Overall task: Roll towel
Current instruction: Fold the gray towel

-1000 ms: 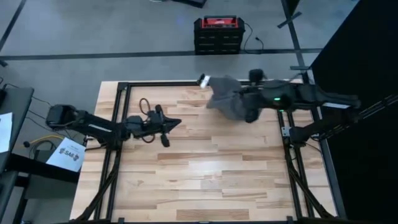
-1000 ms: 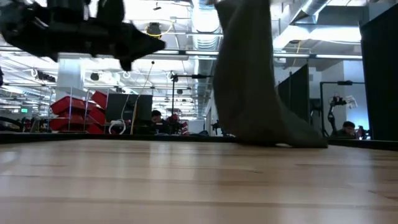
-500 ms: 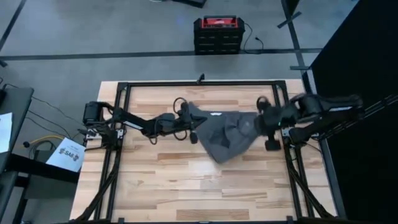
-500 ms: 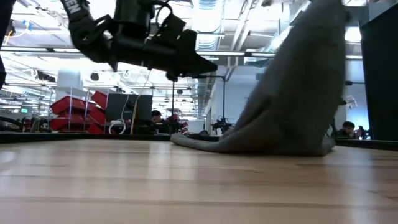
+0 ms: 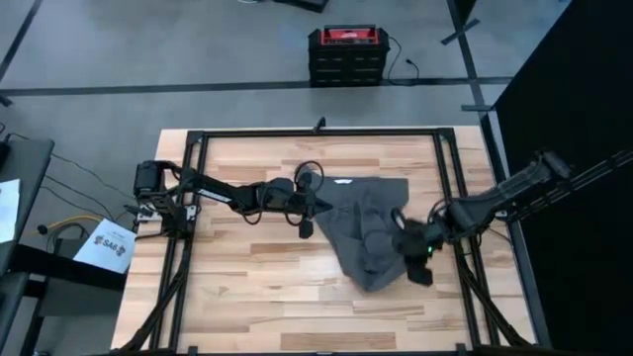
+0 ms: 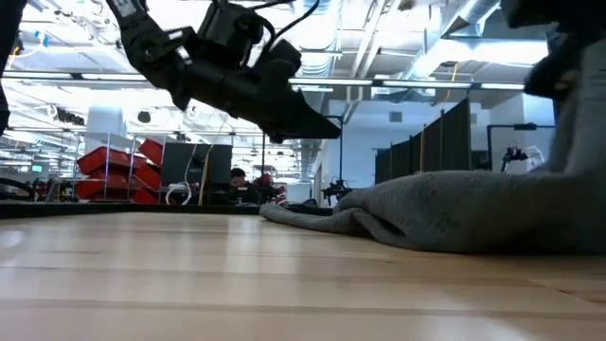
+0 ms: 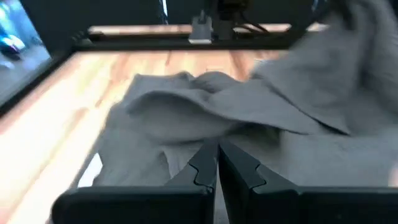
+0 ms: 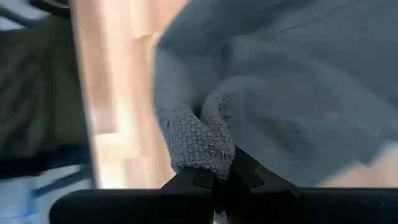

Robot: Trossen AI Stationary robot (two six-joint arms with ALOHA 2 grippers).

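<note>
The dark grey towel lies crumpled on the table right of centre, with a small white tag at one edge. In the low view most of it rests on the wood, and its right part rises toward my right gripper, which is shut on it. My left gripper hovers shut just above the towel's left edge, its tips pointing toward the cloth, nothing between them. My right gripper pinches a bunched fold of the towel between its two fingers, at the cloth's right side near the near edge. That part is lifted off the table. The rest of the cloth lies slack on the wood.
A black frame runs around the work area. Bare wood stretches along the near side and at the left. A red and black case stands on the floor beyond the far edge.
My right gripper has carried the towel from the far right corner toward the near edge and down. The towel, first hanging, now lies spread and crumpled, only its right part raised. My left gripper has moved right to the towel's left edge and tipped downward.
</note>
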